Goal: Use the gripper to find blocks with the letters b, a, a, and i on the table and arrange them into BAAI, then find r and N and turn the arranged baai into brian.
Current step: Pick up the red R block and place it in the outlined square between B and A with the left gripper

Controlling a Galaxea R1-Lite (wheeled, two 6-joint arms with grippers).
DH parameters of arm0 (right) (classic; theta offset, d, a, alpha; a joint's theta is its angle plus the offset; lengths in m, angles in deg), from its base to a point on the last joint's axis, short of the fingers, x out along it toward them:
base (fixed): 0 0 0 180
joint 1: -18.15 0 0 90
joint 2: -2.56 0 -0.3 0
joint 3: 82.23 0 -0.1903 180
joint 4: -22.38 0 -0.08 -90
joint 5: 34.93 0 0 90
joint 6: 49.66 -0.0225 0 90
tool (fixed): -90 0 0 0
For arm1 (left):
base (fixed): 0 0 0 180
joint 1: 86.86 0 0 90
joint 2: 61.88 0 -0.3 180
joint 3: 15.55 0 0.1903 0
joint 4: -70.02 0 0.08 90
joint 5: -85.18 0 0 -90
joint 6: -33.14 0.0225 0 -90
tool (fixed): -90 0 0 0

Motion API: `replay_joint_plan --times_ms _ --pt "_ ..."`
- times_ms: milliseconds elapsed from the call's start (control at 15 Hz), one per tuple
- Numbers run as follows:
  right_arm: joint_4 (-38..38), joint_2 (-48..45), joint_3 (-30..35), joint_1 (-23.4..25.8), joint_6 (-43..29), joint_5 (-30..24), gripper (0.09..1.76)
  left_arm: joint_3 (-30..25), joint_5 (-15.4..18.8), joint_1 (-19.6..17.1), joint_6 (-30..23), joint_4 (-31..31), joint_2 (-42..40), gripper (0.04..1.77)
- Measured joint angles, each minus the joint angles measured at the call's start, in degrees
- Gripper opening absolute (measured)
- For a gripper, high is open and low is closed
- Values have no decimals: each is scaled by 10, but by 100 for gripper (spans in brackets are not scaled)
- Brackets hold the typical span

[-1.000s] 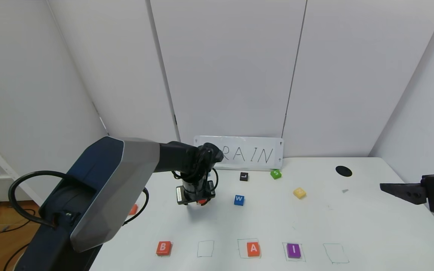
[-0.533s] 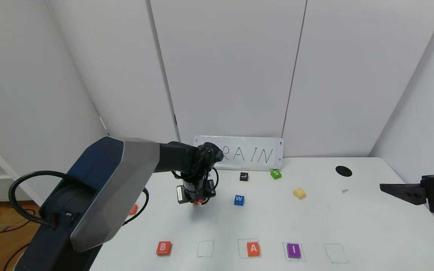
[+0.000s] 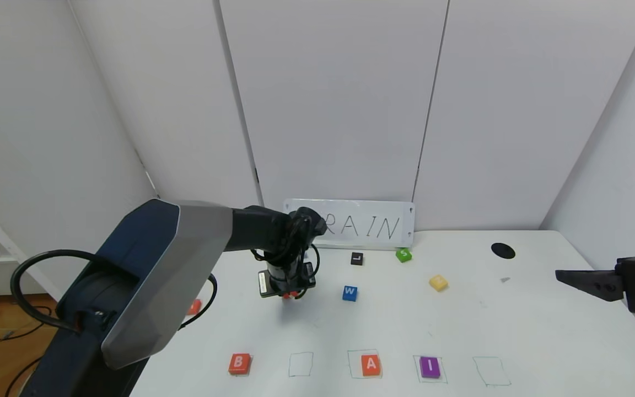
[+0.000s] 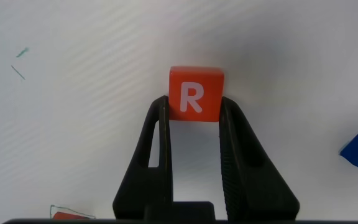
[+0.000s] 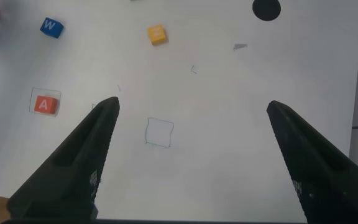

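Observation:
My left gripper (image 3: 290,294) is shut on the orange-red R block (image 4: 195,94), gripped at its fingertips (image 4: 161,107) over the white table (image 3: 516,325), left of the blue W block. In the front row the orange-red B (image 3: 239,364), an A (image 3: 371,365) and the purple I (image 3: 429,366) lie flat. Another orange-red block (image 3: 194,306) is partly hidden behind my left arm; its letter does not show. The pale yellow N block (image 3: 438,283) lies at the mid right and also shows in the right wrist view (image 5: 156,33). My right gripper (image 3: 571,275) is open and empty at the right edge.
The blue W (image 3: 349,293), black L (image 3: 356,258) and green S (image 3: 403,255) lie toward the back. A lettered sign (image 3: 367,226) leans on the wall. A black hole (image 3: 502,251) is at back right. Empty drawn squares sit between B and A (image 3: 300,364) and right of I (image 3: 491,370).
My left gripper has closed on the R block. The right arm has not moved.

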State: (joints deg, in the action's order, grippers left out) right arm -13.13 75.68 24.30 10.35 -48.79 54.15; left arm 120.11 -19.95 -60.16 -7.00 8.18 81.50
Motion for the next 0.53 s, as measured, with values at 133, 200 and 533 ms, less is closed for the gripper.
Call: replay_joint_plan --times_ms 133,200,533 --pt "0 0 1 -4 -1 1 171 -11 2 0 16 -10 -23 50" --pt "0 0 2 -6 -2 0 171 -21 8 0 24 -17 -36 50" --pt "0 0 5 -11 -2 2 171 -117 25 24 28 -13 -109 50"
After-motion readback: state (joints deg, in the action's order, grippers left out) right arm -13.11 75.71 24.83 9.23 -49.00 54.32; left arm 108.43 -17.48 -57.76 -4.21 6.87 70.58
